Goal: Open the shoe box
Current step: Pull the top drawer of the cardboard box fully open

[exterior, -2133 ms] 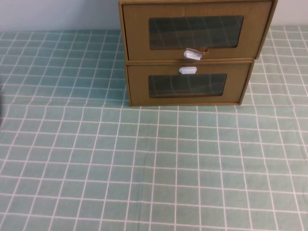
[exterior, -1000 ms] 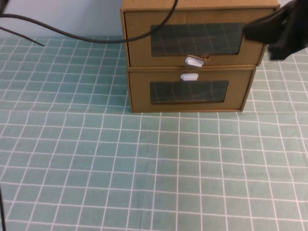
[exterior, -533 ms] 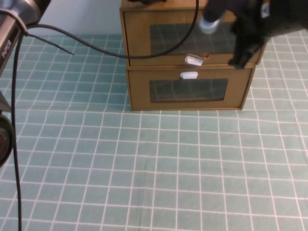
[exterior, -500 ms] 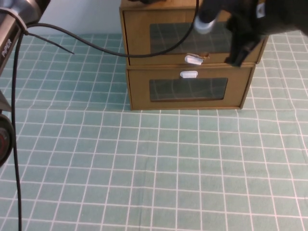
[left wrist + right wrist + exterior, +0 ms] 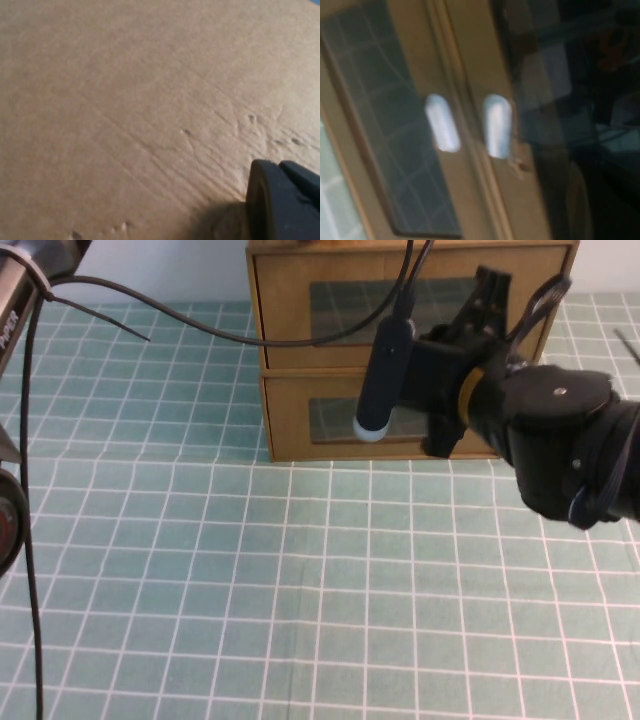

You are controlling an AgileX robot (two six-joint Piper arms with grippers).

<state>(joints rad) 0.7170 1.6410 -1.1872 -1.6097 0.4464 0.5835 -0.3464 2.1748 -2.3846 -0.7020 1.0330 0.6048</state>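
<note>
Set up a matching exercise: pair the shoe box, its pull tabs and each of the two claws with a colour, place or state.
Things:
1. shoe box
2. pull tabs
3. right claw
4. left claw

Descriptions:
A. shut, at the front of the box
B. white
C. close against bare cardboard
D. brown, with two windowed drawers

Pairs: 1-D, 2-B, 3-A, 4-C

The right claw (image 5: 490, 292) is matte black. Just behind it an orange-yellow ring (image 5: 468, 400) circles the wrist, and behind that sits a bulky rounded black housing (image 5: 560, 440). Beside the claw is a dark cylinder with a pale blue tip (image 5: 383, 380), fed by thin black cables (image 5: 205, 327). The left claw (image 5: 282, 200) is smooth black plastic.
</note>
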